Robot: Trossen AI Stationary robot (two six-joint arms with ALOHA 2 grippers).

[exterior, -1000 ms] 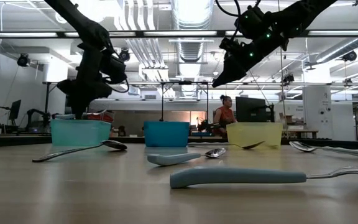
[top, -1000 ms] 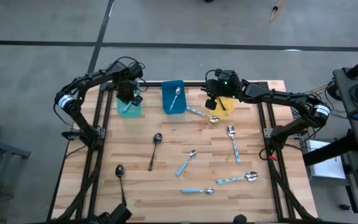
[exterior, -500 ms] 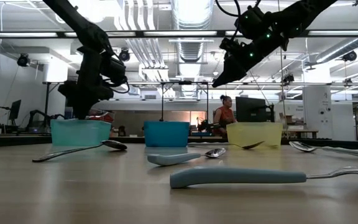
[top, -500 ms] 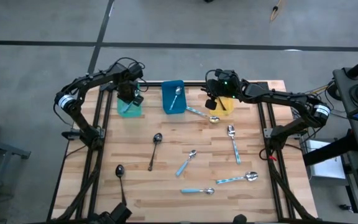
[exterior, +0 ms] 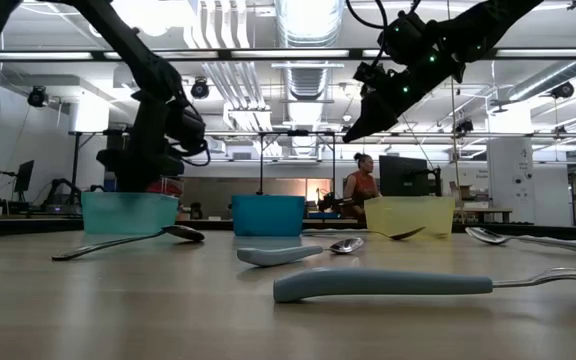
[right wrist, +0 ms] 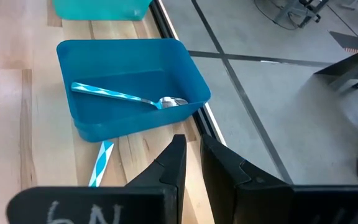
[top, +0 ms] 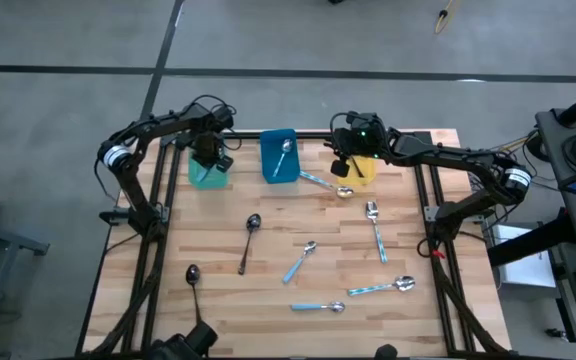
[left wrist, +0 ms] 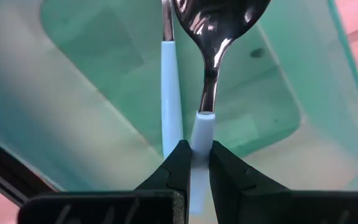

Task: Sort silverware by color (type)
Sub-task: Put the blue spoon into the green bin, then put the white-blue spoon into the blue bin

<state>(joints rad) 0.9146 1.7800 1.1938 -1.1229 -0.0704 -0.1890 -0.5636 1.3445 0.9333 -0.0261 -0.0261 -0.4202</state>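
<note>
A blue-handled spoon (left wrist: pixel 209 74) is pinched by the left gripper (left wrist: pixel 194 163) over the teal bin (top: pixel 208 176) at the bench's far edge for release, while the right gripper (right wrist: pixel 189 163) is held closed and empty near the yellow bin (top: pixel 364 172).

Teal bin (top: pixel 207 174), blue bin (top: pixel 278 157), yellow bin (top: pixel 362 170) — silver spoons with light-blue handles (top: pixel 376 226), dark spoons (top: pixel 249 236) — pale wood table (top: pixel 268 305).

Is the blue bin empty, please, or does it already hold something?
Not empty: the blue bin holds one spoon with a light-blue handle, lying inside it.
</note>
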